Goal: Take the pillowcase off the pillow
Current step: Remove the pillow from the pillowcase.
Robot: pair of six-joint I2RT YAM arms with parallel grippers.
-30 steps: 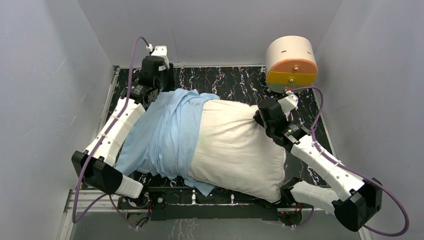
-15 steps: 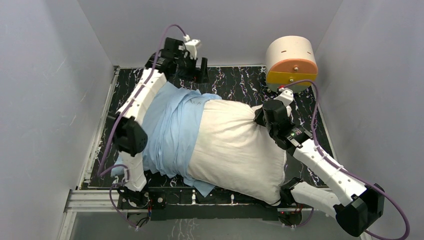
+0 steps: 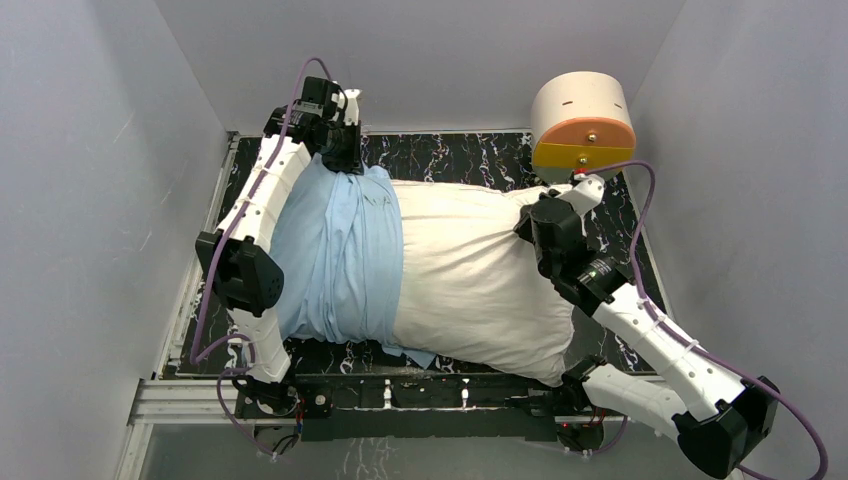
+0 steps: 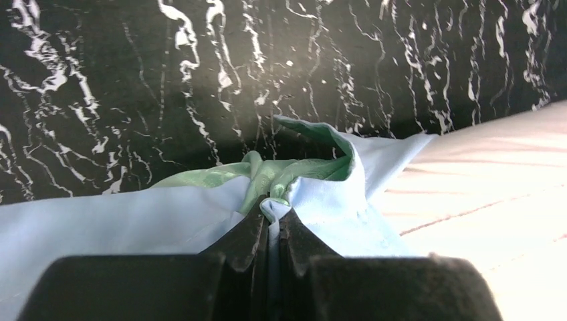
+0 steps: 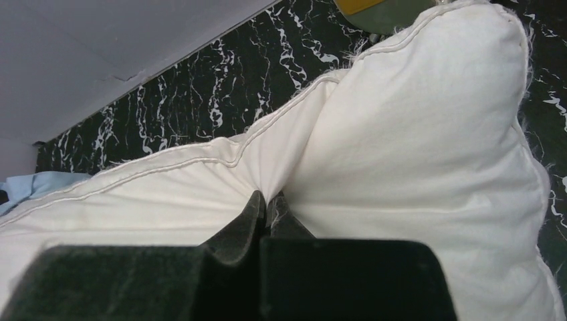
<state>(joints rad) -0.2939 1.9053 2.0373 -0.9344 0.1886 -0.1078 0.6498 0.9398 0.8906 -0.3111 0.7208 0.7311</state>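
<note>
Cream-and-orange drum (image 3: pixel 583 125) just beyond pillow (image 3: pixel 480 280), far right

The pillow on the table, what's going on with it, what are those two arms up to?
Two robot arms are stripping a pillow. The left gripper is shut on a fold of the light blue pillowcase at its far edge, and the right gripper pinches the white pillow's fabric near its far right corner. The pillowcase covers only the pillow's left end; the rest is bare.

The black marbled table (image 3: pixel 460 160) bears the pillow (image 3: pixel 480 280), partly inside the pillowcase (image 3: pixel 335 260).
</note>
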